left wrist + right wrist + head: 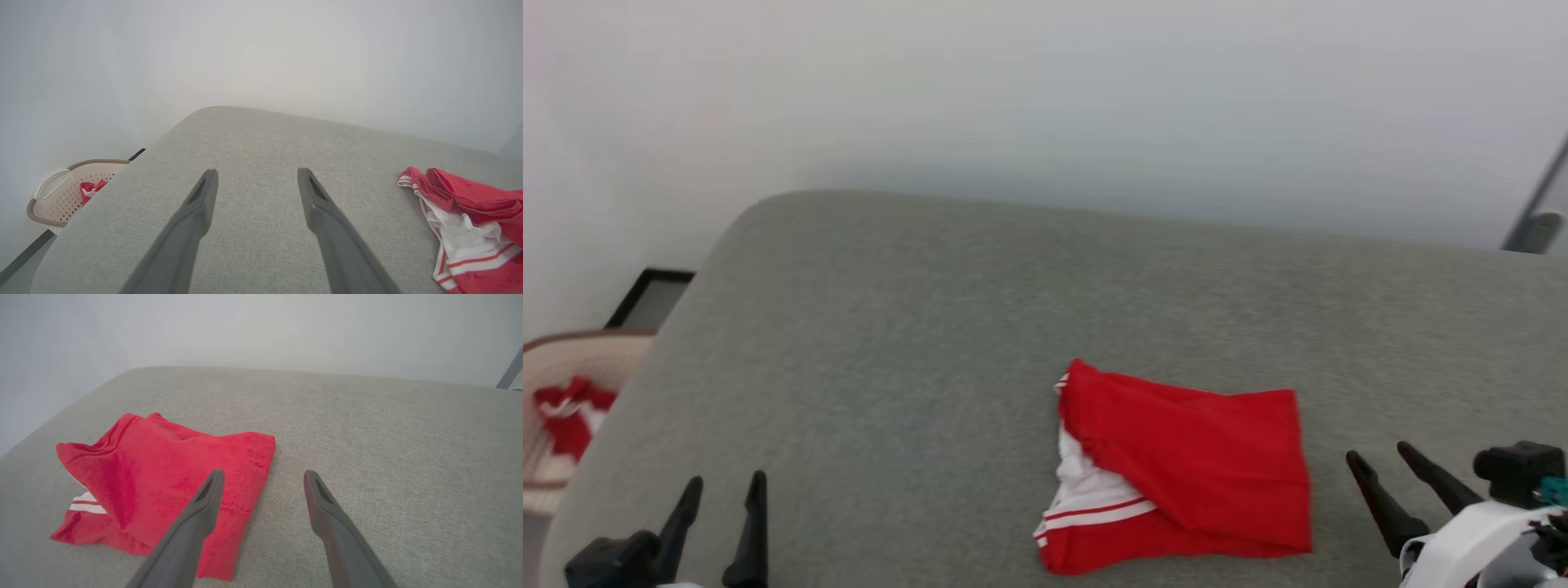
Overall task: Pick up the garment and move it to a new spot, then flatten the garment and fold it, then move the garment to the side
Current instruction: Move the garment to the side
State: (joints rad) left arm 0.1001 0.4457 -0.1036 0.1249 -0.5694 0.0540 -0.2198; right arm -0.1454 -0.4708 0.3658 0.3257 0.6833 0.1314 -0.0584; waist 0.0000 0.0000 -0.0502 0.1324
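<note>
On the grey upholstered cushion, right of its middle and toward the near edge, the garment lay as a compact red bundle, with a white sleeve and striped trim spilling out at its left side. The right gripper hovered just beside the bundle's right edge, fingers spread and nothing between them. The left gripper hung well apart near the cushion's left corner, likewise spread and empty. Off the cushion's left end, a pale perforated laundry basket held a smaller red-and-white cloth. Judging by the roughly folded shape, the step in hand was probably a pick-up, either to reposition the bundle or to shift it aside. To do it well, the right gripper should come down over the doubled right edge and pinch every layer together. The left should reach across to the loose sleeve side so the bundle lifts level. A grab on the top layer alone would likely pull it open.
</note>
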